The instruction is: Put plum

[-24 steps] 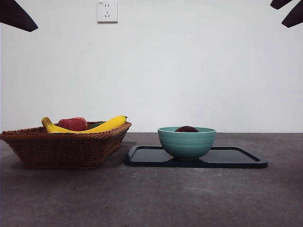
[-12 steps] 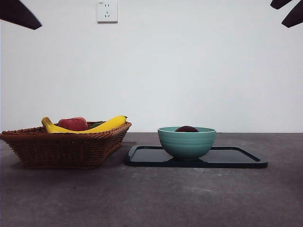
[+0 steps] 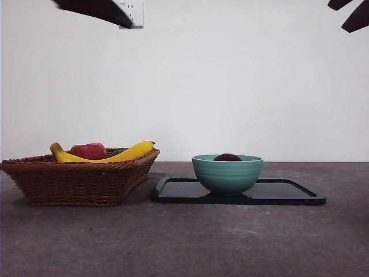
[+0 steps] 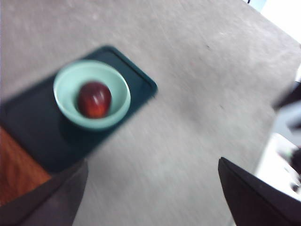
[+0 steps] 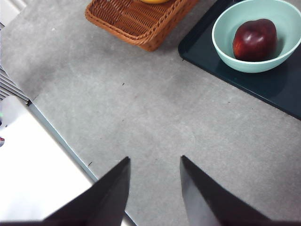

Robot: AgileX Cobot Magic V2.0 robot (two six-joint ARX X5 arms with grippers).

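The dark maroon plum lies inside the teal bowl, only its top showing over the rim in the front view. From above, the left wrist view shows the plum in the bowl, and so does the right wrist view, plum in bowl. My left gripper is open and empty, high above the table; it is the dark shape at the top left. My right gripper is open, empty, and waits at the top right corner.
The bowl stands on a dark tray. Left of it is a wicker basket holding a yellow banana and a brighter red fruit. A white wall with a socket is behind.
The left arm's dark tip has swung from the top left corner rightward along the top edge. The plum, bowl and basket have not moved.
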